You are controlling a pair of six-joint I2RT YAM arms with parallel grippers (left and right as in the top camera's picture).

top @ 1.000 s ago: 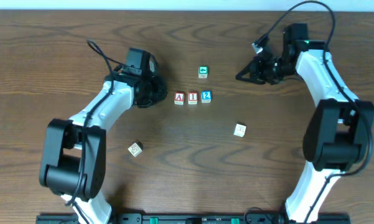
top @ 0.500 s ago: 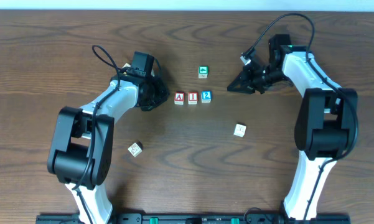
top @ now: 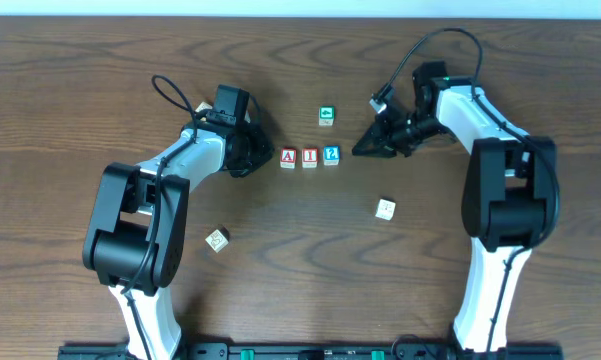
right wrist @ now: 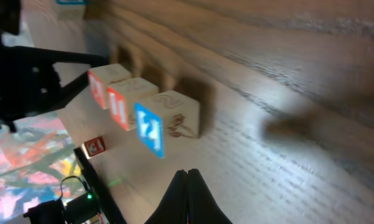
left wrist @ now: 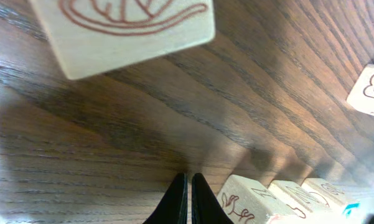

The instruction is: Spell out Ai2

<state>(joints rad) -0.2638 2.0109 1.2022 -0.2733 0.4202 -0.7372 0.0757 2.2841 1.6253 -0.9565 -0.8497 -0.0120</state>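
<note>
Three wooden blocks stand in a row at the table's middle: a red A block, a red I block and a blue 2 block. In the right wrist view the row shows as A block, I block and 2 block. My left gripper is shut and empty, just left of the A block; its tips rest beside the row's blocks. My right gripper is shut and empty, just right of the 2 block; its tips point at the table.
A green block sits behind the row. A plain block lies front right and another front left; one at the back left shows large in the left wrist view. A block marked B is at that view's right edge.
My right gripper has moved left toward the 2 block, from well clear of it to close beside it. My left gripper has barely shifted. The three blocks have stayed in place.
</note>
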